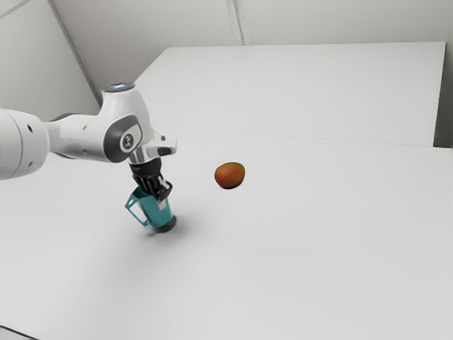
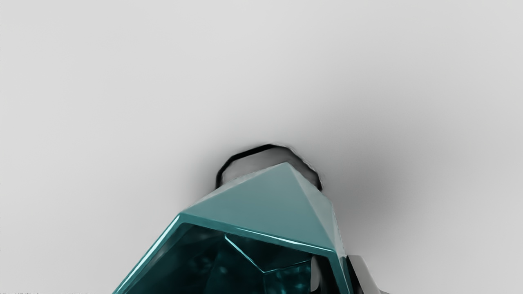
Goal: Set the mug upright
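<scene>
The teal mug (image 1: 156,210) leans over its dark base (image 1: 165,225), mouth up and tipped toward the exterior view's left, the side its handle (image 1: 133,210) is on. The end effector (image 1: 161,200) grips the mug's wall, one finger inside, one outside. On the tabletop (image 1: 318,255), a reddish-orange fruit (image 1: 230,174) lies apart from the mug, toward the exterior view's right.
</scene>
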`<move>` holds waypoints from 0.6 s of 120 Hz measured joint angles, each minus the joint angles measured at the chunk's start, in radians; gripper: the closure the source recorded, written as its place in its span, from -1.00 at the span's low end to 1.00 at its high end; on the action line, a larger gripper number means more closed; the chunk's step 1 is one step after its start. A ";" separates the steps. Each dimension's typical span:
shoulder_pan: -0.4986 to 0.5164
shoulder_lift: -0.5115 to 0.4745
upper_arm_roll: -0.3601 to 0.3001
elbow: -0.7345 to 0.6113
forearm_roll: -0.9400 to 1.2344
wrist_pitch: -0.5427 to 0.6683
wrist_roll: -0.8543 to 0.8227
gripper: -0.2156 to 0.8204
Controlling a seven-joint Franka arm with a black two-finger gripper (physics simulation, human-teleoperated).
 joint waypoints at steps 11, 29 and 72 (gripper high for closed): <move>-0.001 0.013 -0.001 0.001 0.019 0.000 -0.010 0.93; -0.003 0.037 -0.001 0.000 0.031 0.006 -0.024 0.93; -0.014 0.051 0.000 0.002 0.028 0.010 -0.047 0.28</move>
